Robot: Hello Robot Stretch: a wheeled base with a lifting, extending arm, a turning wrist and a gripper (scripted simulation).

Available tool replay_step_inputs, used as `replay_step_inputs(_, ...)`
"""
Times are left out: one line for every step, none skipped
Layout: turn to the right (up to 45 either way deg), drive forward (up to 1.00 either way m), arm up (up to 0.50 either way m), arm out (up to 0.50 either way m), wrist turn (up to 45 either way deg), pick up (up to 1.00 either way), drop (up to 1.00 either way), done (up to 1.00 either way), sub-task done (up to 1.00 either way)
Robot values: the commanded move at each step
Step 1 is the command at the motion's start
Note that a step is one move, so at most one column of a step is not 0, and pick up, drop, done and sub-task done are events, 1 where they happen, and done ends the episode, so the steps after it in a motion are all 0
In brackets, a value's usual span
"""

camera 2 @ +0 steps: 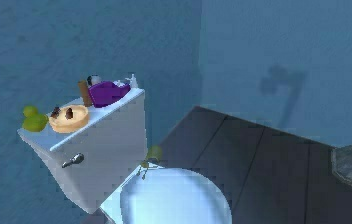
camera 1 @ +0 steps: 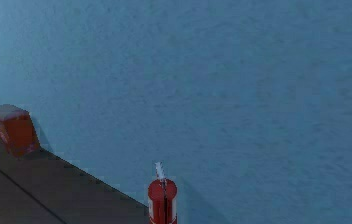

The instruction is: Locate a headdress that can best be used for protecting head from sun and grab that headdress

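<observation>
Item one: tan round flat object with a darker centre (camera 2: 69,117). The colour is straw-like and suits a sun hat, but the detail is too small to confirm. It lies flat on the lid of the white toilet tank (camera 2: 109,140), toward the lid's left end in the arm side view.

Item two: purple rounded object (camera 2: 110,93) — possibly another headdress. It lies on the same lid, near the first and further right.
</observation>
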Motion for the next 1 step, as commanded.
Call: replay_step_inputs(0.0, 0.0, 0.18, 0.0, 0.0, 0.0, 0.0, 0.0, 0.0)
